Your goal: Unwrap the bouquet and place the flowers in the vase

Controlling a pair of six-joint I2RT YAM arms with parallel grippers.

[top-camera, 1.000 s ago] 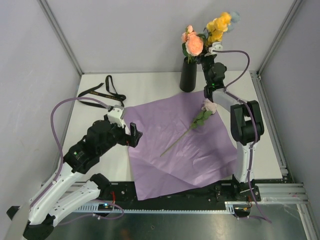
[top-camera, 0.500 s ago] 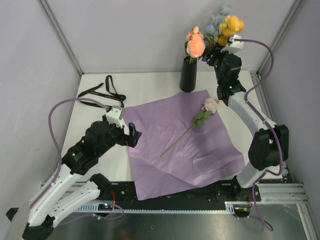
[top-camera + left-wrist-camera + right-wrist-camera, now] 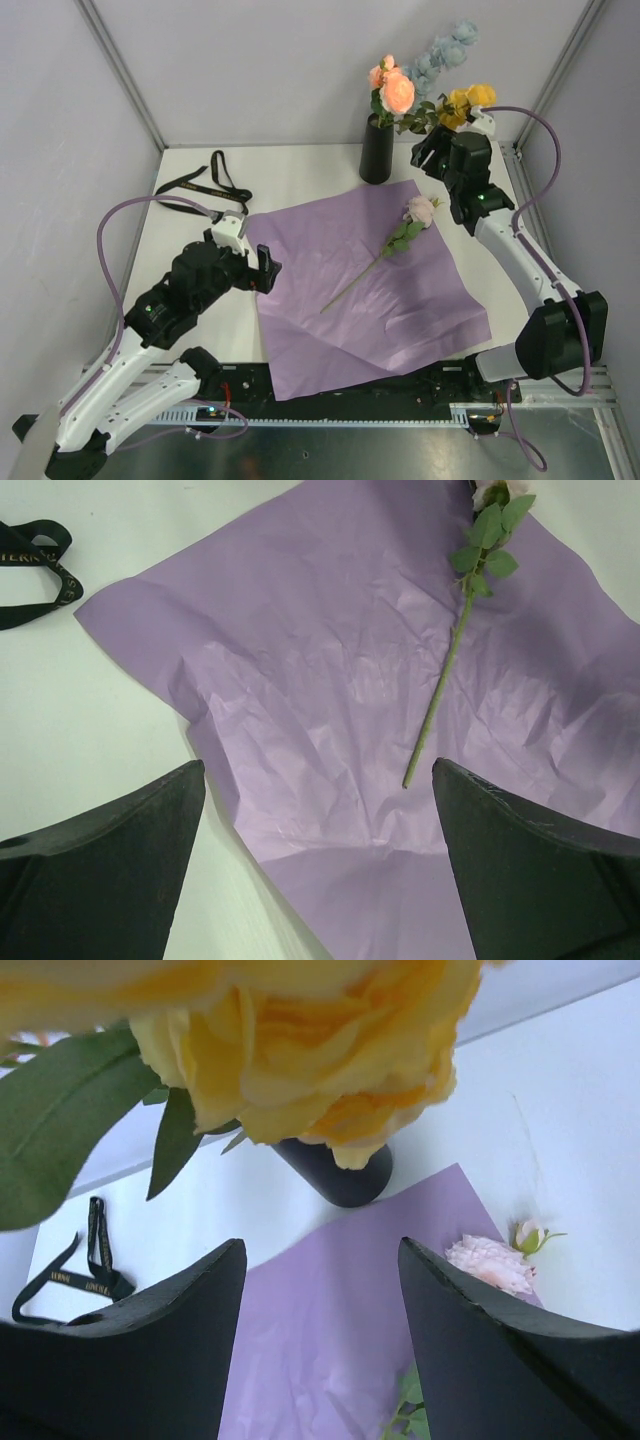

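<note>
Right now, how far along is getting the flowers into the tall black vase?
Done: the black ribbon is off, the purple paper sheet lies flat, and peach roses, pale blue-grey blooms and a yellow flower stand in the tall matte black vase. In hand: nothing; the right gripper is open by the yellow flower, the left gripper open at the paper's edge. To do: one pale pink rose lies on the paper.

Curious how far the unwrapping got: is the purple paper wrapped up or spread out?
Spread out: the purple paper lies open and flat on the table, only one pink rose lying on it.
</note>
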